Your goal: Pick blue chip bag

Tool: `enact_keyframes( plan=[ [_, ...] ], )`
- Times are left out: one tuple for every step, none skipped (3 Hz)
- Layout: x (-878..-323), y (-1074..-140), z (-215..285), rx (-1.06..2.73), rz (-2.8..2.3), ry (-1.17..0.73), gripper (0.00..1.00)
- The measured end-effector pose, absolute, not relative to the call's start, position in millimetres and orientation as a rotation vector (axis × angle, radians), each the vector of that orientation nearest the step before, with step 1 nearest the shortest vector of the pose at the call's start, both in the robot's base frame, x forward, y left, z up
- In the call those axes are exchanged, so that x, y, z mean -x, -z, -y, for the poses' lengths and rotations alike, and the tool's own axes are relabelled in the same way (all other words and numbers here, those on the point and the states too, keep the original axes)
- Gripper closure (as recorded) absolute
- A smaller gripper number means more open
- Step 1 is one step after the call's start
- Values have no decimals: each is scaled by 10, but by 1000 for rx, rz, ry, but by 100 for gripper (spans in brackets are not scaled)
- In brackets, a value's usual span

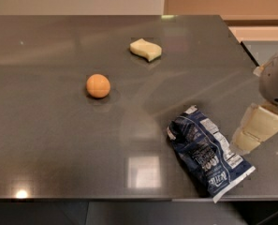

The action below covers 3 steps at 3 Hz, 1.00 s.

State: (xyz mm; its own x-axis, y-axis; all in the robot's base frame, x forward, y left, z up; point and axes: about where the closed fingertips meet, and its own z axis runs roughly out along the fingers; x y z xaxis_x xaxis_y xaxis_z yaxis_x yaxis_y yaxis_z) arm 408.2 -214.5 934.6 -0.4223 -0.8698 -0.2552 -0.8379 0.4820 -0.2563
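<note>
The blue chip bag (207,151) lies flat and crumpled on the dark table near its front right edge, with white lettering and a white label showing. My gripper (256,128) hangs at the right edge of the view, just right of the bag and above the table. Its pale fingers point down and to the left, close to the bag's right side but apart from it. It holds nothing.
An orange (98,86) sits at the table's middle left. A pale yellow sponge (146,49) lies farther back. The dark grey table (49,125) ends just in front of the bag and at the right beyond the gripper.
</note>
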Motion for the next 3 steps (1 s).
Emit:
enact_keyframes(
  plan=[
    [-3972, -9118, 2091, 1405, -2440, 94, 0],
    [-3935, -8889, 1996, 1413, -2500, 42, 0],
    [-3944, -8703, 1920, 1416, -2532, -5, 0]
  ],
)
